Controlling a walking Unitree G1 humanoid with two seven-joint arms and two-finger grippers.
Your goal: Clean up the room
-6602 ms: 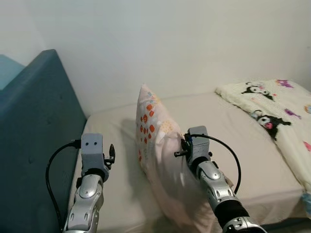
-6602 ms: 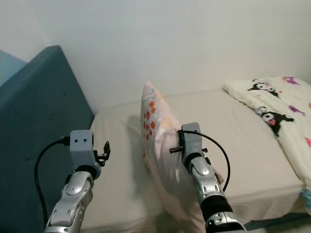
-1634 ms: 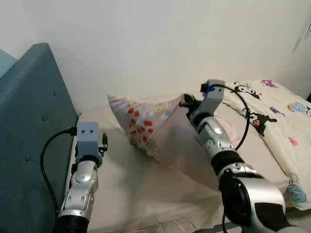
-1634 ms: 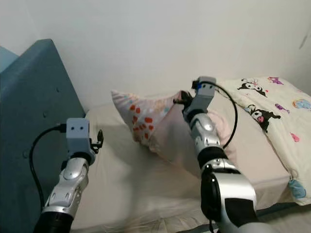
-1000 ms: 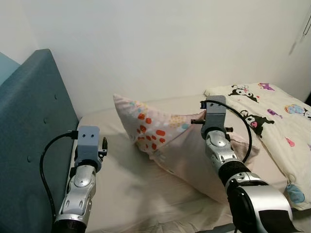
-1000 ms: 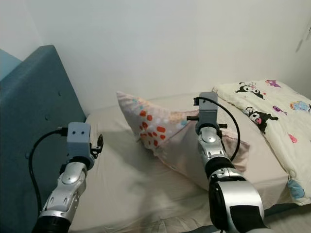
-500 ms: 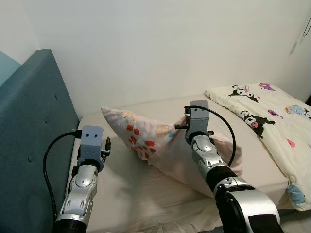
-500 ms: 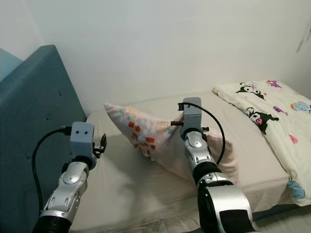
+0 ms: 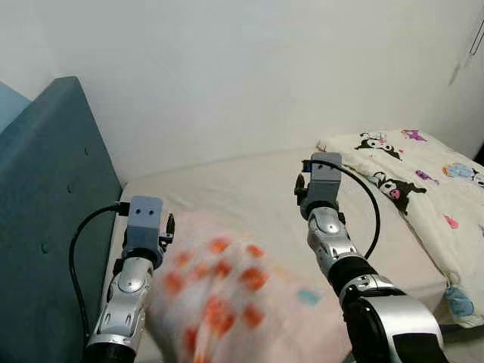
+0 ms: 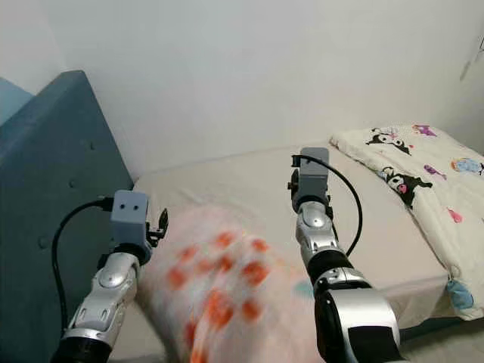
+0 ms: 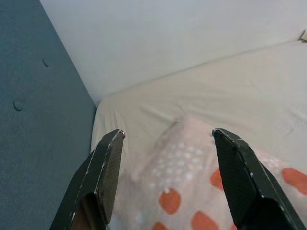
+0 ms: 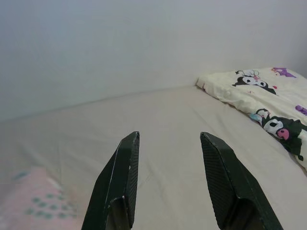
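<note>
Pillow (image 9: 234, 302) blurred at the near edge of the bed (image 9: 249, 189), free of both grippers.

Nearest lies the pillow, pink with orange spots, close beside the left gripper (image 11: 168, 143), whose fingers stand wide and empty. Farther along the bed the right gripper (image 12: 168, 158) hangs above bare sheet, fingers also wide, holding nothing. Beyond it a cartoon-print blanket (image 9: 408, 162) lies toward the far end. Being so near the edge, the pillow could slide off. No readable writing or brand shows.

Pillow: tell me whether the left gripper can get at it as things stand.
Probably yes. The pillow lies blurred just below the open left gripper, with nothing between them.
</note>
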